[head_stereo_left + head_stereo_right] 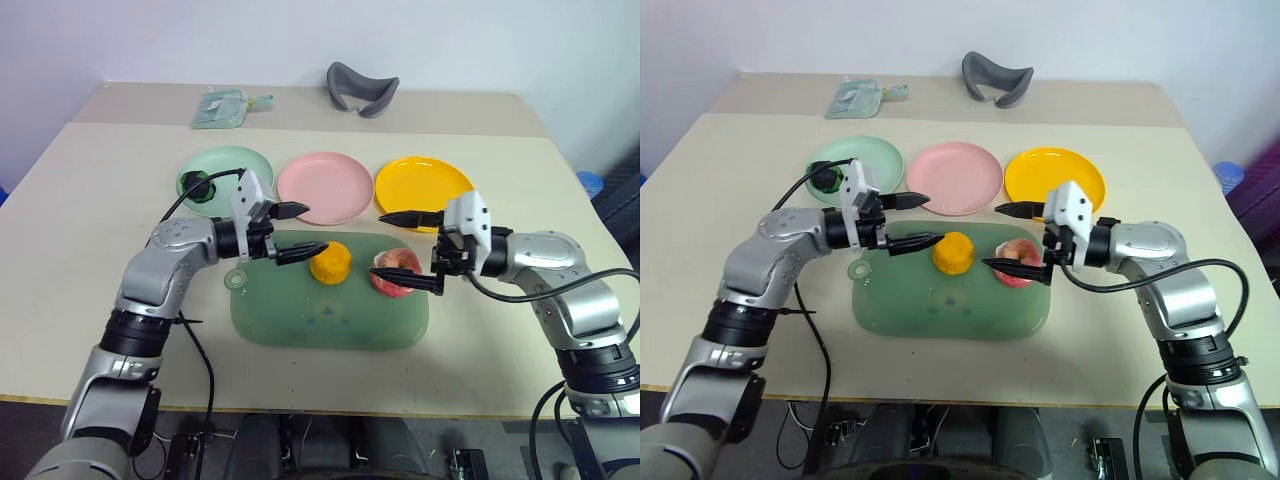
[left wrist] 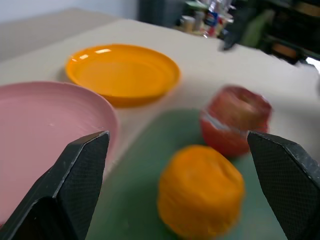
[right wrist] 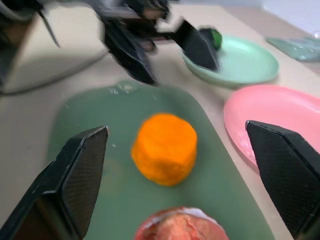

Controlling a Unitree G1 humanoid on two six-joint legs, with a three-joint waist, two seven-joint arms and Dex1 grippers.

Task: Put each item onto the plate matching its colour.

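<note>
In the left eye view, the black-and-green toy ball [image 1: 196, 184] already lies on the mint green round plastic plate [image 1: 232, 163] at ten o'clock on the beige table [image 1: 100, 200], while the pink round plastic plate [image 1: 325, 186] at twelve and the yellow round plastic plate [image 1: 423, 185] at one hold nothing. The orange-yellow toy lump [image 1: 330, 262] and the pink-red apple-like toy fruit [image 1: 396, 270] sit side by side on the large rounded green mat [image 1: 330, 320] at centre. The left gripper [image 1: 299, 230] has its jaws spread wide and holds nothing, its tips just at nine o'clock of the lump; the right gripper [image 1: 406, 249] is likewise wide and empty, its fingers well above the table, the lower one crossing over the fruit. The right eye view gives the same layout. In the left wrist view the lump lies low between the black fingers [image 2: 75, 190], the fruit beyond it at one o'clock. In the right wrist view the fruit sits at six o'clock, the lump just past it. Both toys look light, rounded and probably smooth hollow plastic, so they may roll or slip; I would pinch each across its widest middle.
</note>
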